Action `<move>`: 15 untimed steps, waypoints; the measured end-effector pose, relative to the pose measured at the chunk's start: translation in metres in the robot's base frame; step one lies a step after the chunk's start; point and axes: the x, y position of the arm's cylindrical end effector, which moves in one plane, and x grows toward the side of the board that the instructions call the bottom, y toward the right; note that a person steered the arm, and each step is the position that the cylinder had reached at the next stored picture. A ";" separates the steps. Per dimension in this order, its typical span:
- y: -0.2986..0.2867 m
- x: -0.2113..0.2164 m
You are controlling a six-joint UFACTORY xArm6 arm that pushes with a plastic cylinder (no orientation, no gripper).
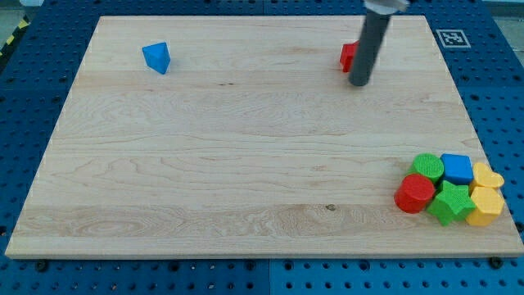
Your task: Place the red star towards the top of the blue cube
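Observation:
A red block (347, 56) lies near the view's top, right of centre. My rod hides half of it, so its shape is unclear. My tip (359, 83) rests on the board just below and to the right of this red block, close against it. The blue cube (457, 169) sits in a tight cluster at the view's bottom right, far from the tip. A rounded red block (414, 193) lies at the left of that cluster.
The cluster also holds a green round block (427, 166), a green star (451, 202) and two yellow blocks (488, 175) (485, 206). A blue triangular block (155, 57) lies alone at the top left. The wooden board (246, 164) rests on a blue perforated table.

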 end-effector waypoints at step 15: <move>0.121 0.082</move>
